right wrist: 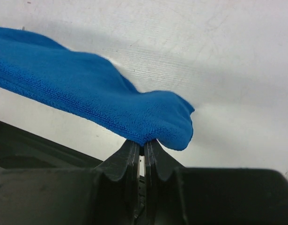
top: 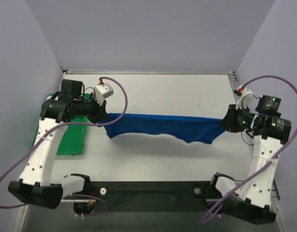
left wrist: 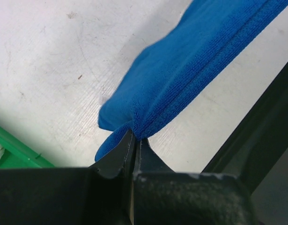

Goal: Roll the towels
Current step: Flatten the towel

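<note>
Top external shows your towel (top: pixel 160 126) stretched left to right, held up off the worktop (top: pixel 162 92). The left tool (top: pixel 104 118) and right tool (top: pixel 224 124) are each clamped tight on one end. You seem to be at the spreading step; next, lay it flat before rolling

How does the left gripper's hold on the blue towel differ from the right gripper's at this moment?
The left gripper pinches the blue towel right at its stitched hem. The right gripper bites under a rounded fold that bulges past its fingers. The left gripper sits beside the green tray, and the right gripper over the white table. Shared: both are shut on an end of the towel, which is stretched between them.
</note>
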`<act>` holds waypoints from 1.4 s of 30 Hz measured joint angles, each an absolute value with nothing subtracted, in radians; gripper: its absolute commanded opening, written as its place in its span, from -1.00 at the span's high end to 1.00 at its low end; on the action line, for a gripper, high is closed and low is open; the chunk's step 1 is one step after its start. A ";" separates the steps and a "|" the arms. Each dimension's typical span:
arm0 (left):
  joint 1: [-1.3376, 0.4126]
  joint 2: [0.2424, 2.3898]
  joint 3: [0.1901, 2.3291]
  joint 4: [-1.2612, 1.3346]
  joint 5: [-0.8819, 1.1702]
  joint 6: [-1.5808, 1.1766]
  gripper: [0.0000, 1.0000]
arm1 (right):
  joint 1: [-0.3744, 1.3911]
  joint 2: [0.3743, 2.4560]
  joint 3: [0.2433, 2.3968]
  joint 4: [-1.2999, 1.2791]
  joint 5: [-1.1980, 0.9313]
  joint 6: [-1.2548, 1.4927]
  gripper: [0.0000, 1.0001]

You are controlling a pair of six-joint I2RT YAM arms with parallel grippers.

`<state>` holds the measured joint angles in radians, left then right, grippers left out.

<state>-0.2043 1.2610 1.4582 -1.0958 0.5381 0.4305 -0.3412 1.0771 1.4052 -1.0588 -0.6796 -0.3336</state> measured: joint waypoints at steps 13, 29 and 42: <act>-0.193 1.404 1.436 -1.115 0.524 0.453 1.00 | -0.261 1.278 1.271 -0.957 -0.653 -0.311 1.00; -0.129 2.201 1.886 -0.945 0.474 0.385 -0.57 | -0.186 2.103 1.713 -0.699 -0.441 -0.089 -0.13; -0.044 1.994 1.646 -0.889 0.406 0.377 -0.07 | -0.183 1.829 1.466 -0.773 -0.446 -0.135 0.53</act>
